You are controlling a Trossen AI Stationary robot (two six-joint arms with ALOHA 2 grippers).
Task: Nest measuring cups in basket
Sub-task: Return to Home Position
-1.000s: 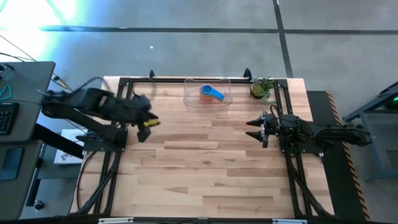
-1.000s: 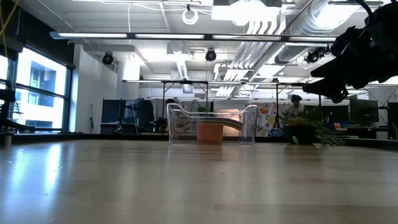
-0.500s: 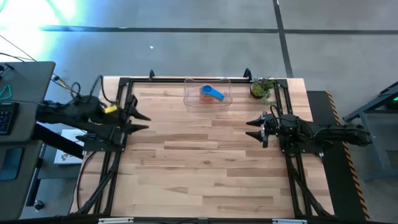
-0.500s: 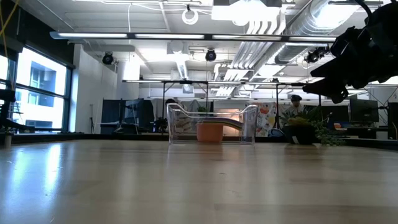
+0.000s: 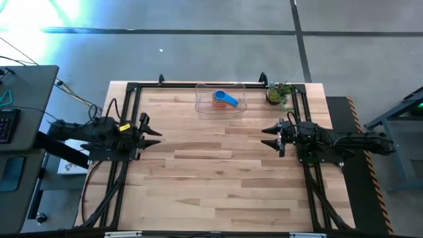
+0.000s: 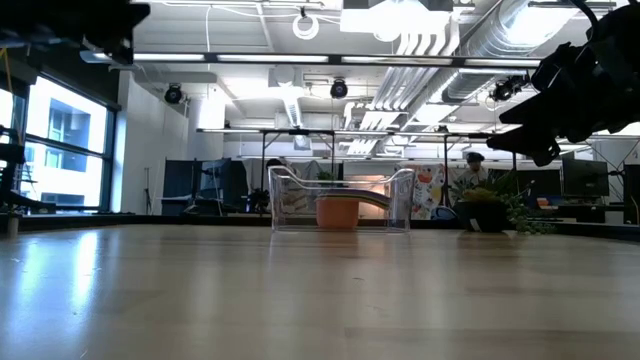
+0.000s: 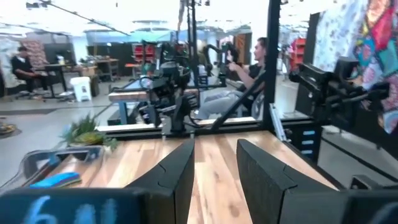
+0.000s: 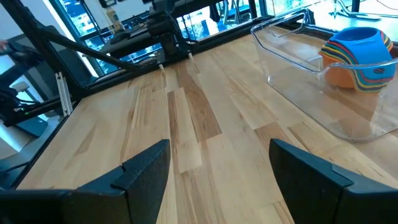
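While in basket (image 8: 297,79), cups (image 8: 359,55) beyond fingers (image 8: 144,169)

Nested measuring cups (image 8: 359,57) standing in the clear plastic bin (image 5: 202,100).
The bin sits upright and open-topped at the back edge of the wooden surface (image 5: 218,172), about midway along it. The cups form one upright stack near the bin's middle. The blue cup (image 5: 226,100) is innermost, with its flat handle sticking out sideways. Coloured rims are layered around it, and the orange cup (image 6: 337,212) is outermost on the bin's floor.
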